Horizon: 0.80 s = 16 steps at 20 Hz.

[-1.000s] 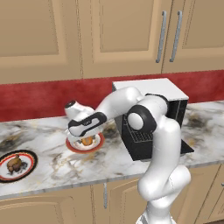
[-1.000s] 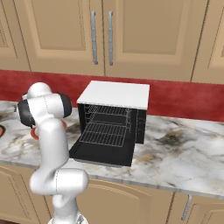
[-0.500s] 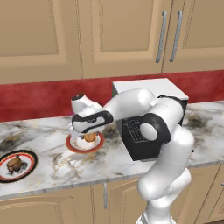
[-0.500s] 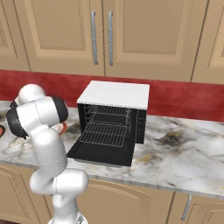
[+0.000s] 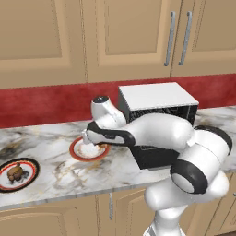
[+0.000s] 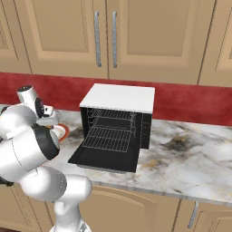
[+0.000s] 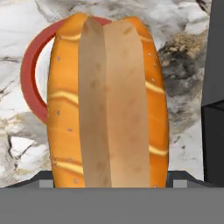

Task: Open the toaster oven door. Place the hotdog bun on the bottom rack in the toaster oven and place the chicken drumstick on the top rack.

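Gripper, jaws closed, holds up the hotdog bun at frame centre. Risk: off-centre closure could roll it off the red-rimmed plate.

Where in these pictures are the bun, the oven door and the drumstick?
bun [image 7: 109, 105]: hand view, on its brown middle strip.
oven door [image 6: 105, 158]: right base view, on the open panel's inner face.
drumstick [image 5: 15, 173]: left base view, on the meat's middle.
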Tool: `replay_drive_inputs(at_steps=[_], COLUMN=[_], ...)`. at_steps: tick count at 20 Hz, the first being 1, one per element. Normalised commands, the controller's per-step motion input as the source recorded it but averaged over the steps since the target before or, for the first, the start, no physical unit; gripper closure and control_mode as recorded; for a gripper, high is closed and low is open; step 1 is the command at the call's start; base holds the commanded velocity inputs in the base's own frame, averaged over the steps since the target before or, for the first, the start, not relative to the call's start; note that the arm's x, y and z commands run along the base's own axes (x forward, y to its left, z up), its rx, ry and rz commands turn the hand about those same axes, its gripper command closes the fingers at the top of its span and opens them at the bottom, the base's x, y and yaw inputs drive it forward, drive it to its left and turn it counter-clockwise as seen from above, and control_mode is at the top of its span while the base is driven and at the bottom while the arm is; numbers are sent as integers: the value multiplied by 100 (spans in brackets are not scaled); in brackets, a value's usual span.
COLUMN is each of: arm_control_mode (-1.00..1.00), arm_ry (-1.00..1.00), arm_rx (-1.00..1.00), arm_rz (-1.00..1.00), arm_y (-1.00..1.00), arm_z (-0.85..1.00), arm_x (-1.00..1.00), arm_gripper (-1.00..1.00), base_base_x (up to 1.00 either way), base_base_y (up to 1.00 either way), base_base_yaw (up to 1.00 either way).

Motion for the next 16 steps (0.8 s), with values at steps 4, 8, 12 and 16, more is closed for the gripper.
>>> replay_drive_inputs(at_steps=[4,8,12,16], arm_control_mode=[-100,-100,-100,-100], arm_ry=[-10,0,0,4], arm_rx=[5,2,0,0], arm_rz=[30,30,25,20], arm_y=[-40,-36,-31,-37], arm_z=[47,48,54,47], arm_x=[-50,-44,-44,-36], arm_gripper=[100,100,100,100], base_base_x=[0,0,0,0], base_base_y=[0,0,0,0], base_base_yaw=[0,0,0,0])
